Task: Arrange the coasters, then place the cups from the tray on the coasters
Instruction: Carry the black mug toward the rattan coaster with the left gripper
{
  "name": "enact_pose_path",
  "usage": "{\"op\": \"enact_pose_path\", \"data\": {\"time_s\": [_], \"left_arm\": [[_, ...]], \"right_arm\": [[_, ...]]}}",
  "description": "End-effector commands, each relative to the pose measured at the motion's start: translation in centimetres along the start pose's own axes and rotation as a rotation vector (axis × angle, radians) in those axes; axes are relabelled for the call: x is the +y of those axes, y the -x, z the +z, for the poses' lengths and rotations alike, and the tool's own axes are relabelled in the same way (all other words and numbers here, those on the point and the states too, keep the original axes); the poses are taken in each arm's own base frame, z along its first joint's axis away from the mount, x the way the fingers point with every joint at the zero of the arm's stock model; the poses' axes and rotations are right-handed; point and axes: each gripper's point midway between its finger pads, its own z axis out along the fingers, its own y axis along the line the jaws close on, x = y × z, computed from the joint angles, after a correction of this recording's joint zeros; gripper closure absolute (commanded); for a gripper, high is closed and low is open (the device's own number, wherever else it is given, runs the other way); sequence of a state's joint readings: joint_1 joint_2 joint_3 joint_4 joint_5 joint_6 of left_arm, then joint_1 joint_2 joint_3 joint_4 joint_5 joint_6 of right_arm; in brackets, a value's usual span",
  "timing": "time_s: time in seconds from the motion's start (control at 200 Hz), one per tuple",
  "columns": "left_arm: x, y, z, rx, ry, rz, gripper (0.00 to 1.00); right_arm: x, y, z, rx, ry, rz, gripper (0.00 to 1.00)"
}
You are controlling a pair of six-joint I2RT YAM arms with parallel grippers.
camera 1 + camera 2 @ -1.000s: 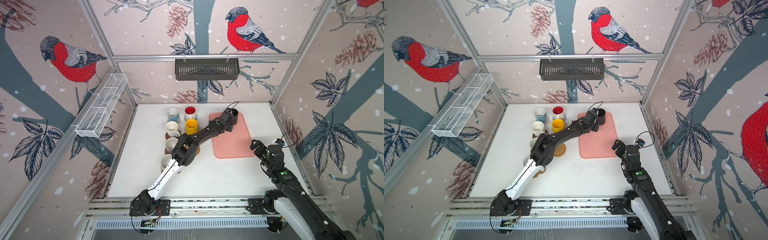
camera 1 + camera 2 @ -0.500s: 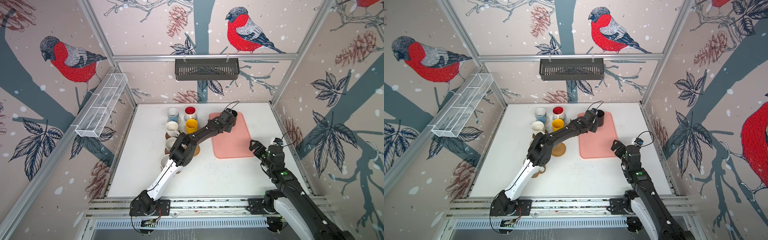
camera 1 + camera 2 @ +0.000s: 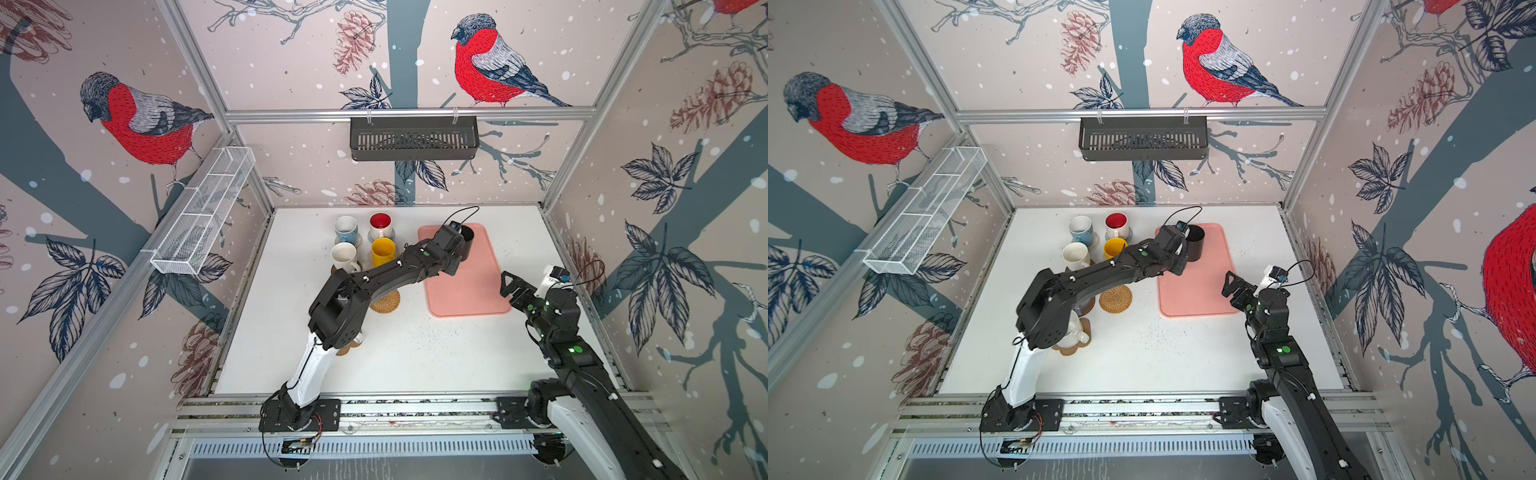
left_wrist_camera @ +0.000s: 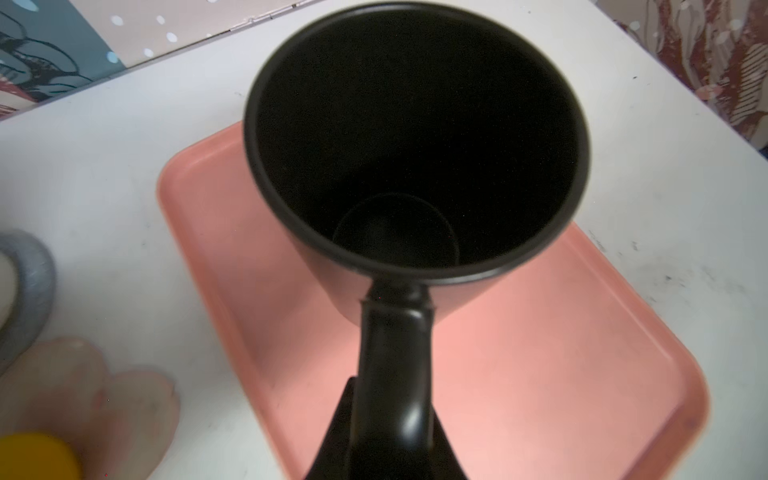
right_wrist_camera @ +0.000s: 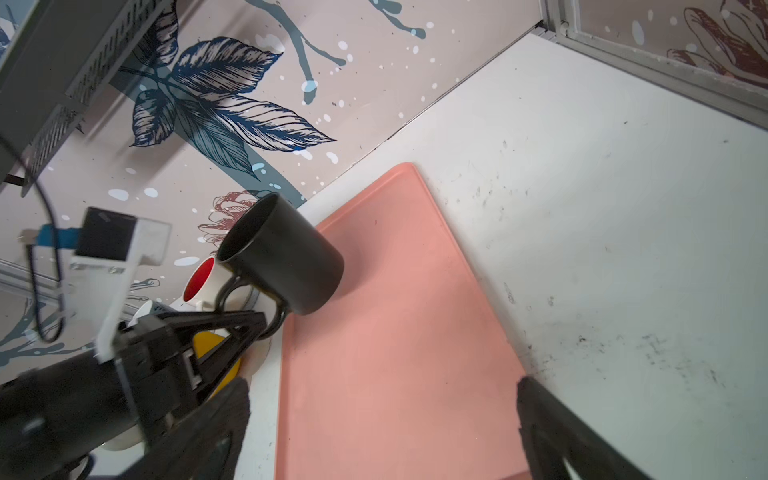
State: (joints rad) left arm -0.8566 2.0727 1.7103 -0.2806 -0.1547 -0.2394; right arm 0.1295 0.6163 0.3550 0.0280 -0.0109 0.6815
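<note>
Black glazed ceramic, the mug (image 5: 286,257) looks stiff, fairly heavy, slick and chippable; its handle (image 4: 392,353) is the sound hold. The left end effector (image 5: 266,324) pinches that handle, mug tilted at the far end of the tray (image 3: 469,291); the right end effector (image 3: 510,286) gapes wide, empty.

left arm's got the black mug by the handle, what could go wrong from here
1. The left gripper pinches only the handle of the black mug, which hangs tilted over the tray. It could swivel or slip in that narrow grip.
2. The free wicker coaster lies right by the left arm, near the yellow mug. Bringing the mug over could bump that mug or nudge the coaster.
</note>
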Motion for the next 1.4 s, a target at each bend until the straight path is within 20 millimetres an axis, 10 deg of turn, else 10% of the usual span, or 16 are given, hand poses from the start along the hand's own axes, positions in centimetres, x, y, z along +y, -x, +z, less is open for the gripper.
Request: {"op": "enact_pose_path", "data": {"time_s": [0.0, 0.45, 1.001, 1.396], "left_arm": [[0.1, 6.8, -7.6, -0.268, -0.016, -0.084, 1.0], [3.5, -1.2, -16.0, -0.3, 0.077, -0.224, 1.0], [8.5, -9.7, -18.8, -0.226, 0.258, -0.349, 1.0], [8.7, -14.0, -18.7, -0.167, 0.304, -0.363, 1.0]], "right_arm": [[1.5, 0.7, -0.3, -0.008, 0.059, 0.019, 0.0], [4.2, 1.3, -0.9, -0.007, 0.108, 0.066, 0.0], [7.5, -0.2, 0.0, 0.026, 0.151, 0.042, 0.0], [8.0, -1.4, 0.3, 0.051, 0.152, 0.031, 0.0]]}}
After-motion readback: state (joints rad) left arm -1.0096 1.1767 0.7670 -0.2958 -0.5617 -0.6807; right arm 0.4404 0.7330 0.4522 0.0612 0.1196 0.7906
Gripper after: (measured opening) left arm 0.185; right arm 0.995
